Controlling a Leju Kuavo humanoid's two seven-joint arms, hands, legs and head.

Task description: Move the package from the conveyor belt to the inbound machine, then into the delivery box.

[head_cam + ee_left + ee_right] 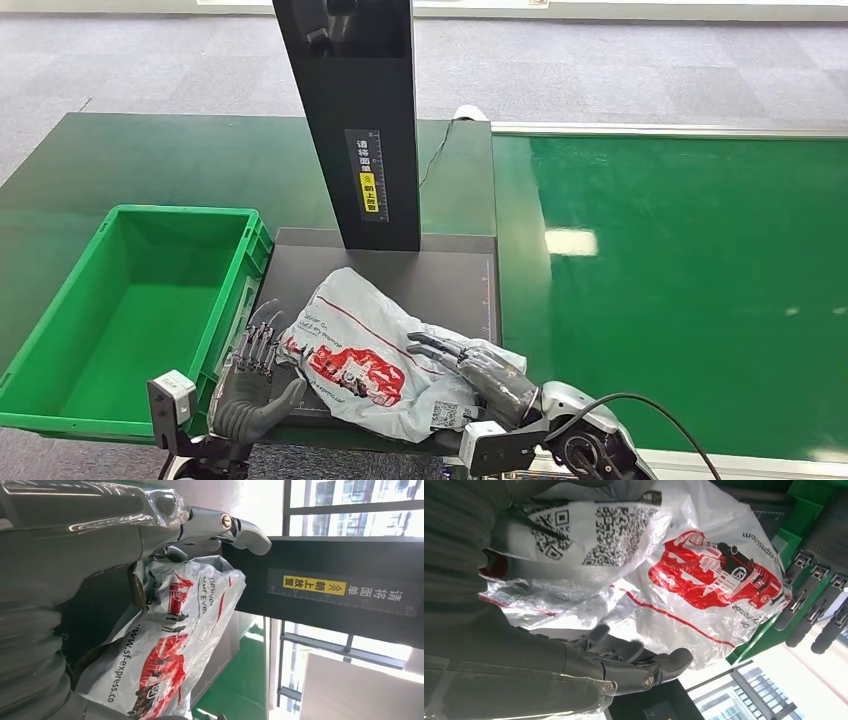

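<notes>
At lower centre of the head view, a crumpled white plastic courier package with red printing (pixel 370 365) lies on the dark flat platform of the inbound machine (pixel 440 275), its near end hanging over the platform's front edge. Rising from the back of that platform, the machine's black upright column with a yellow label (pixel 355 120) stands just behind the package toward the top of the frame. An empty green plastic delivery box (pixel 130 310) sits at the lower left, right beside the platform, and the green conveyor belt (pixel 700 280) fills the right side. All of it rests on a dark green tabletop (pixel 200 160).

The package's long axis runs diagonally, from upper left near the box's corner down to lower right, where its QR-code end lies.

The left hand (pixel 252 375) presses spread, upright fingers against the package's left edge. The right hand (pixel 478 368) lies on its lower right end, fingers extended over the plastic; whether it actually grips cannot be told.
</notes>
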